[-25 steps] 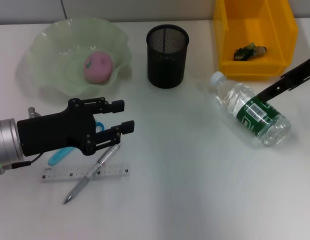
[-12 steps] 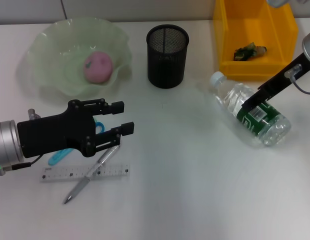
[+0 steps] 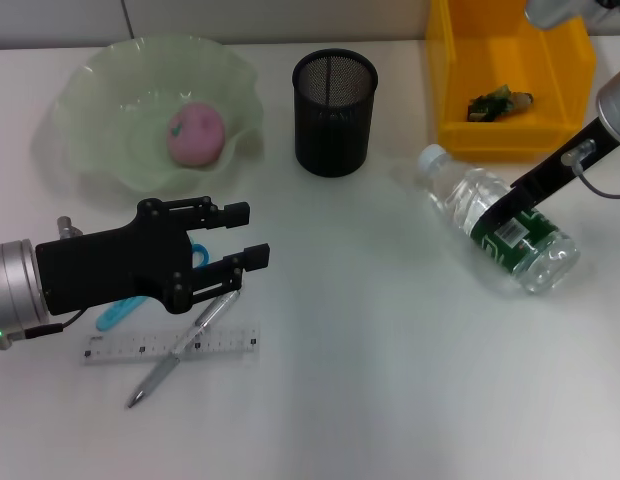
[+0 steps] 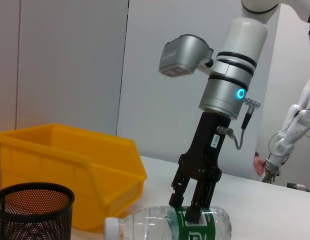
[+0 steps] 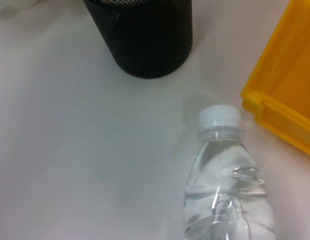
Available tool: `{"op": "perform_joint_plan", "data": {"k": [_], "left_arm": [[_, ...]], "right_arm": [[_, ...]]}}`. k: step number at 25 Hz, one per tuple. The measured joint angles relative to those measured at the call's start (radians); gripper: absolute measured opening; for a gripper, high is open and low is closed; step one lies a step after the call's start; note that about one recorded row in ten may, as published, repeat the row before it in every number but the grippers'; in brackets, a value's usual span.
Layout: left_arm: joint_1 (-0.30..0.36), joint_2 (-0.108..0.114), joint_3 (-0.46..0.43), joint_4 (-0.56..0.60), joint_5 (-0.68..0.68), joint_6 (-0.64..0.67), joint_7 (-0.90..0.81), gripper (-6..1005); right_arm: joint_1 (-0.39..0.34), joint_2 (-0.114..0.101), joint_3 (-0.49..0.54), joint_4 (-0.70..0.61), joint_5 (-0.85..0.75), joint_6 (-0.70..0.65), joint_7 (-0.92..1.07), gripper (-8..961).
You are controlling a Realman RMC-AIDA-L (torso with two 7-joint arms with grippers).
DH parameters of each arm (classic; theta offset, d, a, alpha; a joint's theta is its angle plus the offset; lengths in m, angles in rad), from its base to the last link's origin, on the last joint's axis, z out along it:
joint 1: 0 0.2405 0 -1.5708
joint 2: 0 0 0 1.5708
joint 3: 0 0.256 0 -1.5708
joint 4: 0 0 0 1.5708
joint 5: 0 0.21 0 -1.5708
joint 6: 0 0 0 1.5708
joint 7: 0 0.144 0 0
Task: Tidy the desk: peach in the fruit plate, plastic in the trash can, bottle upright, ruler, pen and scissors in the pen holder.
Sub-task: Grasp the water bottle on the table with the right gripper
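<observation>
From the head camera, the peach (image 3: 196, 133) sits in the fruit plate (image 3: 90, 95), left of the pen holder (image 3: 334, 113). Plastic (image 3: 498, 102) lies in the yellow trash can (image 3: 510, 75). The bottle (image 3: 498, 218) lies on its side, with the right gripper (image 3: 490, 221) down on its green label. The left gripper (image 3: 247, 236), fingers partly open, hovers over the scissors (image 3: 125, 308), pen (image 3: 185, 343) and ruler (image 3: 170, 346).

In the left wrist view, the right gripper's (image 4: 187, 207) 2 fingers straddle the bottle (image 4: 167, 227) at the label, apart.

The right wrist camera shows the bottle's cap (image 5: 220, 116) between holder (image 5: 145, 35) and can (image 5: 287, 95).
</observation>
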Motion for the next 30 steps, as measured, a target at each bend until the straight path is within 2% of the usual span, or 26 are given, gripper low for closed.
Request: {"op": "perform_joint_plan", "data": {"k": [19,30], "left_arm": [[0.001,0.000,0.000,0.000,0.000,0.000,0.002,518],[-0.004,0.000,-0.001,-0.026,0.000,0.000,0.012,519]], "right_arm": [[0.029,0.000,-0.005,0.135,-0.002,0.102,-0.007,748],[0.030,0.002,-0.054,0.173,0.004,0.143,-0.002,751]]}}
